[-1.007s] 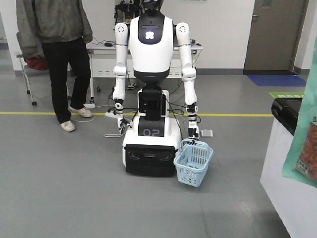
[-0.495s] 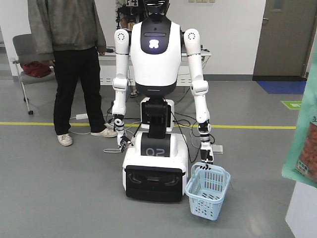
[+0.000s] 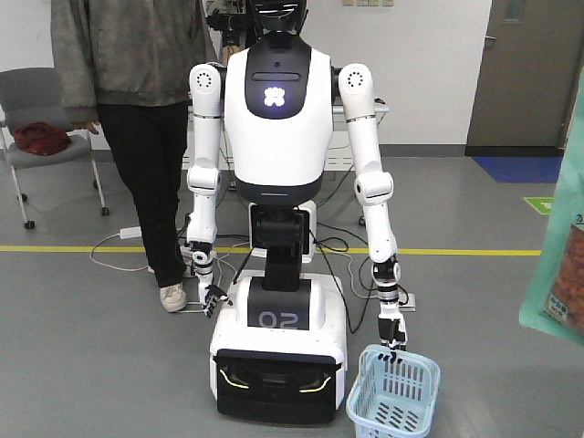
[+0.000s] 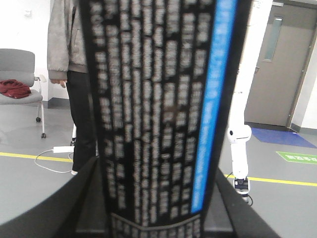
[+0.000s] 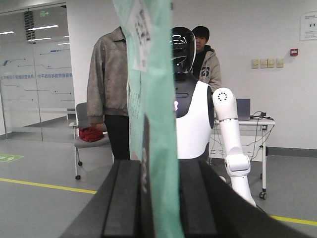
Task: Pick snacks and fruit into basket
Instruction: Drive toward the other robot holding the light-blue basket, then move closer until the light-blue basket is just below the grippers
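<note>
**Both grippers loaded; basket ahead.**
The left gripper [image 4: 153, 218] is clamped on a black printed pouch [image 4: 153, 99] with a blue stripe. The right gripper [image 5: 158, 198] is clamped on the teal-green pouch [image 5: 158, 99], seen edge-on. Farther off, the light blue basket [image 3: 394, 401] sits just below the lowered hand of a white humanoid robot [image 3: 274, 119], beside its base. A person [image 3: 137, 55] stands behind.

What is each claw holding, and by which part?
Right claw: teal-green pouch, pinched near its lower end. Left claw: black printed packet, pinched near its lower end too.
</note>
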Controlling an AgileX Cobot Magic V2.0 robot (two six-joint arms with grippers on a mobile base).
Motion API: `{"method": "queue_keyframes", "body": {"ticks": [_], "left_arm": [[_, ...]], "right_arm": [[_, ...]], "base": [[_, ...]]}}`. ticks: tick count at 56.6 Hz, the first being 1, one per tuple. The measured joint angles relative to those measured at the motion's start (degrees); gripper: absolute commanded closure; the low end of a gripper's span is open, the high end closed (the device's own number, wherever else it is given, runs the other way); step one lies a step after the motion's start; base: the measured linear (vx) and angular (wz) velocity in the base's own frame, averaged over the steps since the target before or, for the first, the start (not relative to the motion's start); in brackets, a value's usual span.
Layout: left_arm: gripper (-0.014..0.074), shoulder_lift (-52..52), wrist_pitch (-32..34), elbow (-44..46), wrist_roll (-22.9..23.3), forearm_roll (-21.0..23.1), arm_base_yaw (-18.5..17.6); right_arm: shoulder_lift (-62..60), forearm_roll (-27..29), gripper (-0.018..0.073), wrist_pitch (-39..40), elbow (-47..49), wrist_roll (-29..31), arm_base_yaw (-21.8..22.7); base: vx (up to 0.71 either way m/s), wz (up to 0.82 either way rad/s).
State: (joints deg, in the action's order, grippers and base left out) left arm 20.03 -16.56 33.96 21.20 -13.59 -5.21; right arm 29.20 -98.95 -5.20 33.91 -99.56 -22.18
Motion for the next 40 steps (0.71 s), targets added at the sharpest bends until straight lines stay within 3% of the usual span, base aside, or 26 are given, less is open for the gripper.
{"method": "queue_keyframes", "body": {"ticks": [40], "left_arm": [[0.0594, 0.0, 0.0, 0.0, 0.0, 0.0, 0.0]], "right_arm": [[0.0, 0.0, 0.0568, 0.01, 0.0, 0.0, 0.0]], "base": [[0.34, 0.01]]}}
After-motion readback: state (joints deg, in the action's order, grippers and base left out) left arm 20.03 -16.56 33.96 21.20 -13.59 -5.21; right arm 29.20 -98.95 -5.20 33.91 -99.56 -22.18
